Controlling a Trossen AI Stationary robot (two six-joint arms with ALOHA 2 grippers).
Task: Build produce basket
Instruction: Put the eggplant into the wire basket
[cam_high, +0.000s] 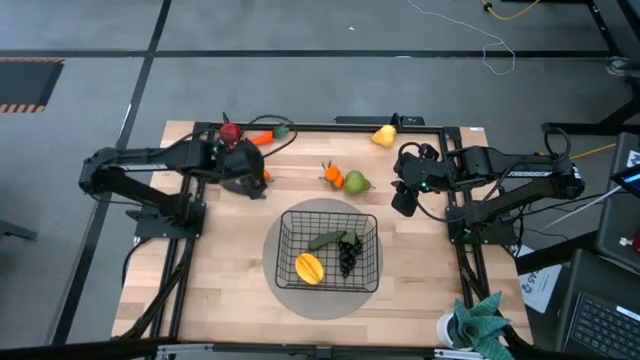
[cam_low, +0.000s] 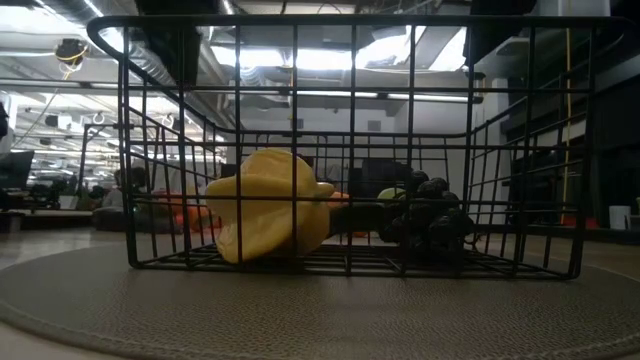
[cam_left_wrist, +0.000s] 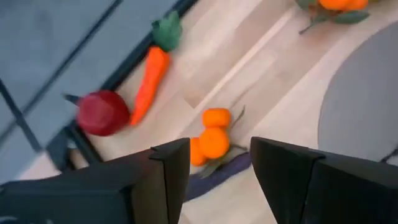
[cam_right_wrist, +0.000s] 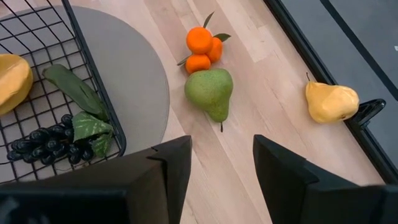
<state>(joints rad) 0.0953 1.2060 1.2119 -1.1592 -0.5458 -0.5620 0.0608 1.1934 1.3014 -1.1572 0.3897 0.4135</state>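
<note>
High view: two dark arms are hovering over a light wooden table (cam_high: 230, 290), beside a black wire-grid basket (cam_high: 292, 222) sitting on a round grey mat (cam_high: 275, 240).

The left gripper (cam_left_wrist: 219, 167) is hanging with fingers spread above a cluster of small oranges (cam_left_wrist: 211, 138), near an orange carrot (cam_left_wrist: 149, 78) and red apple (cam_left_wrist: 102, 112). The right gripper (cam_right_wrist: 221, 163) is poised spread near a green pear (cam_right_wrist: 210, 92). The basket is holding a yellow star-shaped fruit (cam_high: 309, 268) and dark purple grapes (cam_high: 347, 256).
</note>
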